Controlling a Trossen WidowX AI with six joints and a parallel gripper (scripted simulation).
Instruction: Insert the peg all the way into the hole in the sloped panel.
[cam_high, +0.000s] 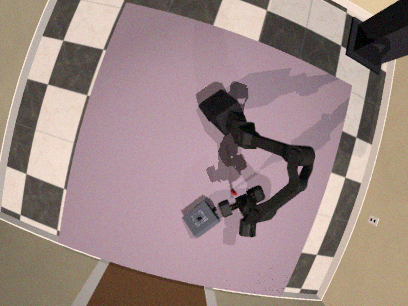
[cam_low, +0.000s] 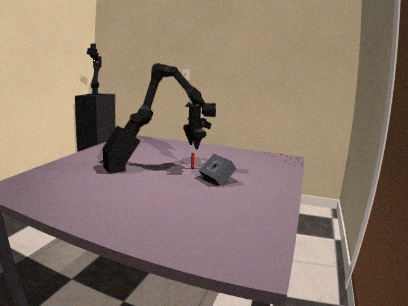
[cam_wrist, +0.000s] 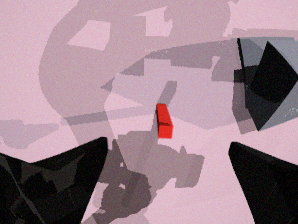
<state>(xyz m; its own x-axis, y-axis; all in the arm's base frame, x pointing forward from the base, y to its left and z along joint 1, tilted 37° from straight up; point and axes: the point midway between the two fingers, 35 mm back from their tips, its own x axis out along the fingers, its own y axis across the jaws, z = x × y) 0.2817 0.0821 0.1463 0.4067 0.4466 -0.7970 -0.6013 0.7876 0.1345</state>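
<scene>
The dark arm reaches out from its slanted base (cam_low: 119, 150) on the lilac table (cam_low: 150, 220), arches high, and turns its wrist straight down; the gripper (cam_low: 196, 142) hangs over the tabletop with its fingers spread as wide as they go and nothing between them; directly beneath it the small red peg (cam_low: 192, 160) stands upright on the table, apart from the fingertips, with open air between the two; from the wrist view the peg (cam_wrist: 164, 121) shows in the middle of the gap, the two dark fingers framing the lower corners of the picture and neither touching it; just beside the peg sits the grey sloped panel (cam_low: 218, 169), its tilted face carrying a small dark hole, and the peg is outside that hole, on the bare table next to the block; seen from above, the panel (cam_high: 201, 218) lies just beside the gripper (cam_high: 226, 207), the peg (cam_high: 233, 191) a red speck near both; a black pedestal (cam_low: 95, 120) stands by the far wall.
</scene>
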